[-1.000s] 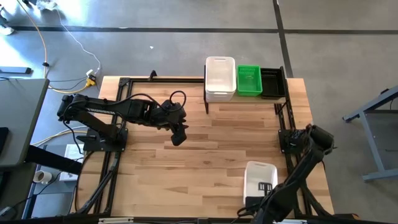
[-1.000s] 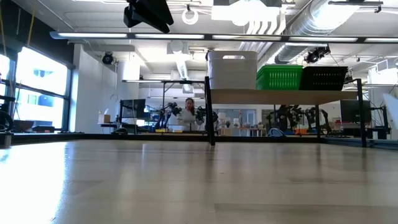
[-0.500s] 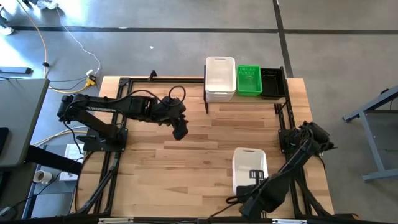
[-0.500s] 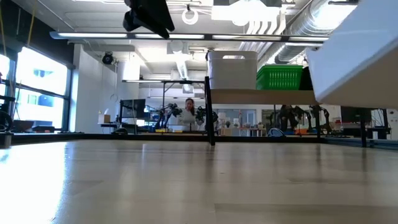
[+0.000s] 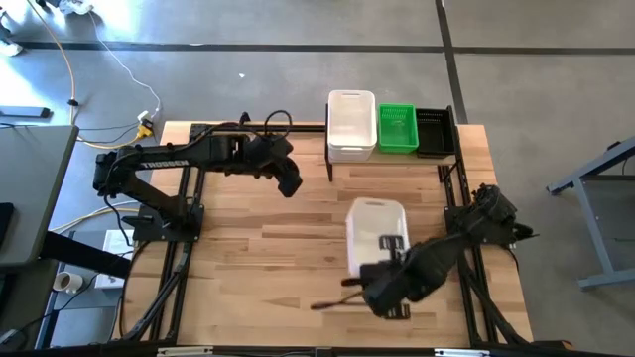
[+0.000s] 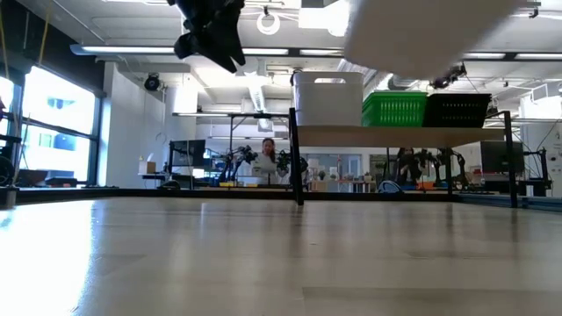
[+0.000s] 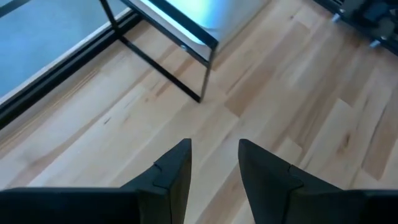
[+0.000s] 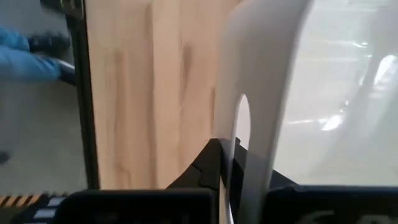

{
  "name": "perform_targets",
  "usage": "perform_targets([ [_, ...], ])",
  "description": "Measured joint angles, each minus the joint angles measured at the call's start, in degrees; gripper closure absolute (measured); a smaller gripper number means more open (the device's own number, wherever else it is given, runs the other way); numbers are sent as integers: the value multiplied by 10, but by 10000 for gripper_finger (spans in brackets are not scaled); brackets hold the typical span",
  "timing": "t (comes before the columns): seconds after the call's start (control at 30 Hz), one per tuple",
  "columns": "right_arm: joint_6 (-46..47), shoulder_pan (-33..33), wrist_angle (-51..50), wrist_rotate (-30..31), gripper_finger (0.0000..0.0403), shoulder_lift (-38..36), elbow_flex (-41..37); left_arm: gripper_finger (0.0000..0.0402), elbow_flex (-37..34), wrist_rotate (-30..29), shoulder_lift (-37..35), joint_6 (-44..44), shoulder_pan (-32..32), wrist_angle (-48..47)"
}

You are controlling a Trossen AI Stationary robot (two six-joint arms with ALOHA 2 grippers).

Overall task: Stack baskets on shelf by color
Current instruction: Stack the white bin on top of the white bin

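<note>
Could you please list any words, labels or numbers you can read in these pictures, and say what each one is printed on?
"THOSSEN"-like white lettering runs along the left arm in the high view; it is too small to read with certainty.
No readable text shows on the baskets, the shelf, the table or the right arm.

Overhead and table-level cameras share the shelf (image 5: 392, 157); wrist cameras look close.

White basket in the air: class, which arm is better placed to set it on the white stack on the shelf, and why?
Right. The right hand is shut on the white basket by its wall, lifted above the table. The left hand is open and empty beside the shelf, near the white stack.
</note>
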Motion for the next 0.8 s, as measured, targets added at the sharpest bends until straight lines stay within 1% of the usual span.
perform_targets([
  [0.23,-146,-78,1,68,403,0,103,280,0,1,0,16,26,0],
  [0.43,-279,-162,1,107,403,0,184,280,0,2,0,30,45,0],
  [0.5,-318,-194,14,114,403,-13,176,280,0,2,0,32,52,0],
  [0.57,-348,-228,4,115,403,-23,172,280,0,2,0,39,60,0],
  [0.67,-384,-280,1,118,403,-25,173,280,0,2,0,39,68,-2],
  [0.8,-455,-341,1,117,403,-28,173,280,0,2,0,39,77,-6],
])
